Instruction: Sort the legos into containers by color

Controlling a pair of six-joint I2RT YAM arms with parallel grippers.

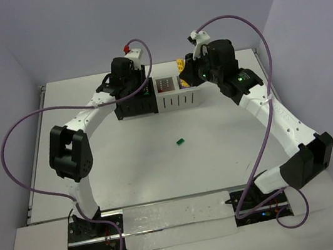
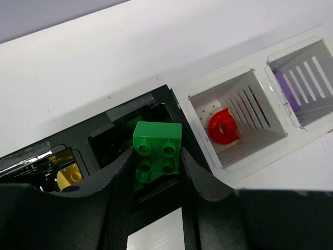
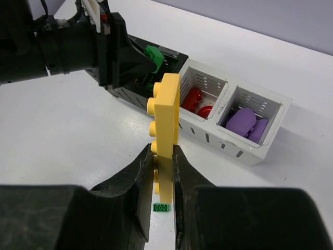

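The containers [image 1: 158, 103] are a joined row of two black bins on the left and two white bins on the right. My left gripper [image 2: 156, 156] is shut on a green two-by-two lego [image 2: 157, 148], held over the right black bin [image 2: 117, 140]; it also shows in the top view [image 1: 136, 84]. My right gripper [image 3: 162, 153] is shut on a flat yellow lego [image 3: 167, 125], held upright above the table in front of the bins. A tiny green lego [image 3: 161, 208] lies on the table below it, also seen from above [image 1: 180, 140].
Red legos [image 3: 195, 99] lie in the left white bin and purple ones [image 3: 244, 122] in the right white bin. A yellow lego [image 2: 69, 176] sits in the left black bin. Purple cables arc over both arms. Walls close in the table's back and sides.
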